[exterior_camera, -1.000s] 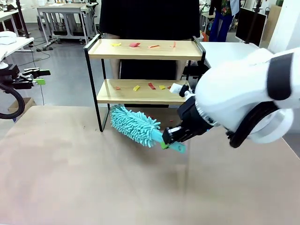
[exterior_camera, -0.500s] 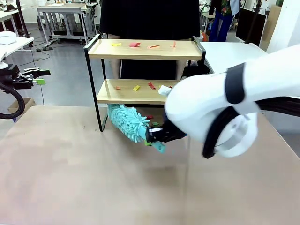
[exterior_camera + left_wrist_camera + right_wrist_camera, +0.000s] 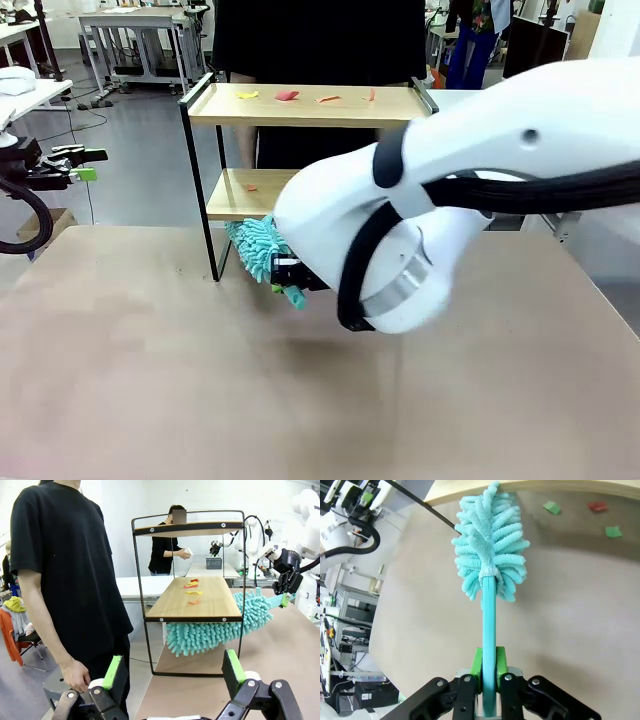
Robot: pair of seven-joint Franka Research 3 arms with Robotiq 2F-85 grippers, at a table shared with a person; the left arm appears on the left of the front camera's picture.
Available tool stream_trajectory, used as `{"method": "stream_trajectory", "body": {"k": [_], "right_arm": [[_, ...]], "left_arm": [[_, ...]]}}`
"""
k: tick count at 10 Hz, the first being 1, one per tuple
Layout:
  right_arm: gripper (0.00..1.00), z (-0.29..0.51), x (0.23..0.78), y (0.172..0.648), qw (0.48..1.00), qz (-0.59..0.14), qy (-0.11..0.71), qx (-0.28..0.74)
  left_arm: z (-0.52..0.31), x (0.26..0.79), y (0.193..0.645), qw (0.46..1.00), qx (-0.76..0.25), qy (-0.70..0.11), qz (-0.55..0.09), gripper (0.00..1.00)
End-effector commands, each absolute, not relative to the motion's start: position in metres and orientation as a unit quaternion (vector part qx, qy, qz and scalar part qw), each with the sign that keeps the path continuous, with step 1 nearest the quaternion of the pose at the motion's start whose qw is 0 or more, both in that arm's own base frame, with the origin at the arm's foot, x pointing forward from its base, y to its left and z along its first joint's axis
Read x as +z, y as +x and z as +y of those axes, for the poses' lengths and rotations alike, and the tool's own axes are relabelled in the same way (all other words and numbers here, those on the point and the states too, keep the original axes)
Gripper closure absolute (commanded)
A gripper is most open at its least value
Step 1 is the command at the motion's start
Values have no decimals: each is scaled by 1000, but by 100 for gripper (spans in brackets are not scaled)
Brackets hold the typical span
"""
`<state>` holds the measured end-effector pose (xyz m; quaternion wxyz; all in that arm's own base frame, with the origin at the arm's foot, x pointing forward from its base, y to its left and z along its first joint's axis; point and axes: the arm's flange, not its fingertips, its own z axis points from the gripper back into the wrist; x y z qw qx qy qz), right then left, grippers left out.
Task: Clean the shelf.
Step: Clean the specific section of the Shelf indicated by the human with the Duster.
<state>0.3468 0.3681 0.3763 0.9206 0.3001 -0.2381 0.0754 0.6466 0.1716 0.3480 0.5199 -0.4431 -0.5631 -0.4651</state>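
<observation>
The shelf stands at the table's far edge, with coloured paper scraps on its top board. More scraps lie on the lower board. My right gripper is shut on the handle of a teal fluffy duster. The duster head is under the lower board, just above the table, beside the shelf's left leg. My right arm hides the right part of the lower board. My left gripper stands open and holds nothing, off the table's left side.
A person in a black shirt stands behind the shelf, one hand hanging down. Green and red scraps lie on the table under the shelf. The near half of the brown table is bare.
My right arm has swung left across the shelf front, carrying the duster from in front of the shelf to under its lower board by the left leg. The left arm has not moved.
</observation>
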Motion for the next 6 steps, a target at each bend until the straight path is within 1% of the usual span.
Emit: {"method": "stream_trajectory", "body": {"k": [1,6], "right_arm": [[87,381,350,357,911,-267,308,60],[87,411,323,371,917,-281,283,21]], "left_arm": [[171,350,645,517,-470,-439,-565,0],[171,350,645,517,-470,-439,-565,0]]}}
